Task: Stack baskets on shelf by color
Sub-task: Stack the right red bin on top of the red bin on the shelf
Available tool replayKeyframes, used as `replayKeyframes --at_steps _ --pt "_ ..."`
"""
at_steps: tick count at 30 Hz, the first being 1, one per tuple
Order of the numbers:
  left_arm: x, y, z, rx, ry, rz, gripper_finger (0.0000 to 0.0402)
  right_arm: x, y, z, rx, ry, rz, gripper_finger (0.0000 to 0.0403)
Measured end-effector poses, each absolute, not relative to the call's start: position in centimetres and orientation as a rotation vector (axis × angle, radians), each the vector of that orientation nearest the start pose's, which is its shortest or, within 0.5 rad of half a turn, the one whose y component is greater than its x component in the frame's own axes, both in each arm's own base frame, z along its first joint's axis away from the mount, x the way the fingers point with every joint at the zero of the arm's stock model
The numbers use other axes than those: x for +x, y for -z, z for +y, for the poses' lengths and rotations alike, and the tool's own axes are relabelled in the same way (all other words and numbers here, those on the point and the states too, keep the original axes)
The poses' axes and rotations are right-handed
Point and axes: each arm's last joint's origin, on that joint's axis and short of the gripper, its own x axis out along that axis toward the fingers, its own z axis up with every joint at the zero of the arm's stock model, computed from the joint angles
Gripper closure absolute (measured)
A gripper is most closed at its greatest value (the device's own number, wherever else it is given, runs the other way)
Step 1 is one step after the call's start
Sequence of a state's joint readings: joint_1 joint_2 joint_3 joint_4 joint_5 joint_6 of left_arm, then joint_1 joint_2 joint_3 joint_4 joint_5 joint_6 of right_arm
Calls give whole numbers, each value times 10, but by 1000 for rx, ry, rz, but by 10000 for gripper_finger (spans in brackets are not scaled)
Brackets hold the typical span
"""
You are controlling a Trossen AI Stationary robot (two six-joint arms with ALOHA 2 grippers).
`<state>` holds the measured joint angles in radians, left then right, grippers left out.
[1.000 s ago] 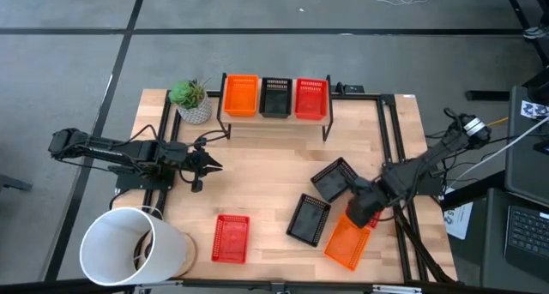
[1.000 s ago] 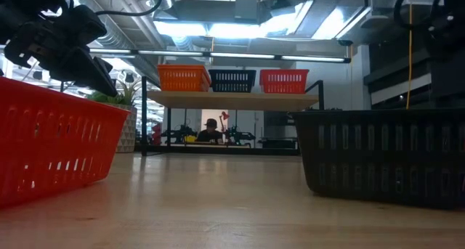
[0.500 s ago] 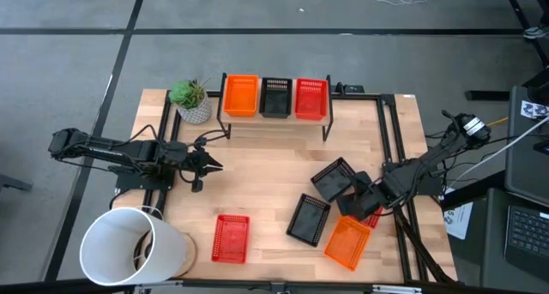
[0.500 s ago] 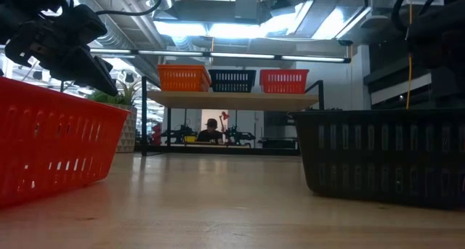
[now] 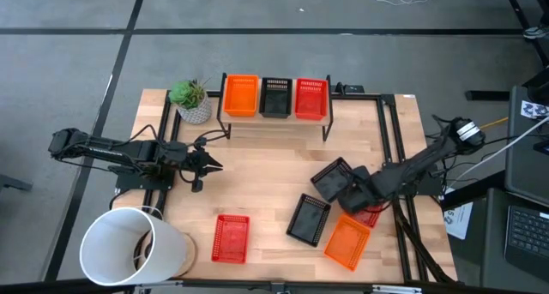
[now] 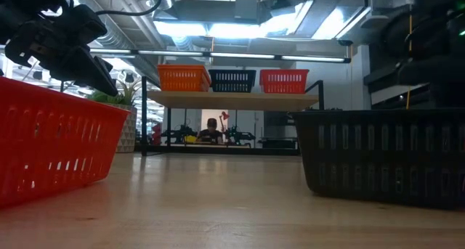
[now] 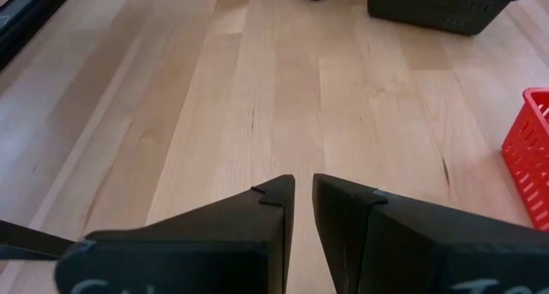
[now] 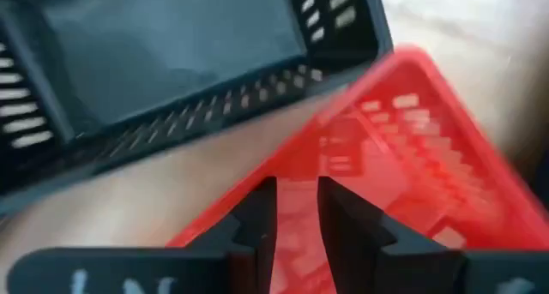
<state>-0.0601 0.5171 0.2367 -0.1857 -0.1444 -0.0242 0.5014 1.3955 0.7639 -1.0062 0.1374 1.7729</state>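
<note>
The right gripper (image 8: 296, 210), fingers a narrow gap apart, holds nothing; a red basket (image 8: 386, 165) lies just beyond, a black basket (image 8: 171, 54) past it.

The left gripper (image 7: 303, 210), nearly closed, is empty above the table (image 7: 283, 88).

1. The table (image 5: 274, 170) is pale wood, planked, with a smooth satin finish.
2. The baskets (image 5: 230, 238) are perforated plastic, slightly glossy.
3. The shelf (image 6: 232, 99) has a light wood board on thin black metal legs.
4. The bucket (image 5: 129, 247) looks like smooth white plastic.
</note>
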Motion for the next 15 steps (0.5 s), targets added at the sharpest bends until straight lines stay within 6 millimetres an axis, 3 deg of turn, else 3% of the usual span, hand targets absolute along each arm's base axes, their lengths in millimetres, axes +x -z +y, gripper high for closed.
replayKeyframes --at_steps 7,11,15 --pt "129 -181 -4 24 -88 463 364 201 -159 75 749 1026 1161 316" --pt "129 -181 -4 24 -88 463 364 217 -163 69 644 900 1064 316" --pt "129 -181 -4 24 -88 463 364 229 -169 68 602 760 1078 316"
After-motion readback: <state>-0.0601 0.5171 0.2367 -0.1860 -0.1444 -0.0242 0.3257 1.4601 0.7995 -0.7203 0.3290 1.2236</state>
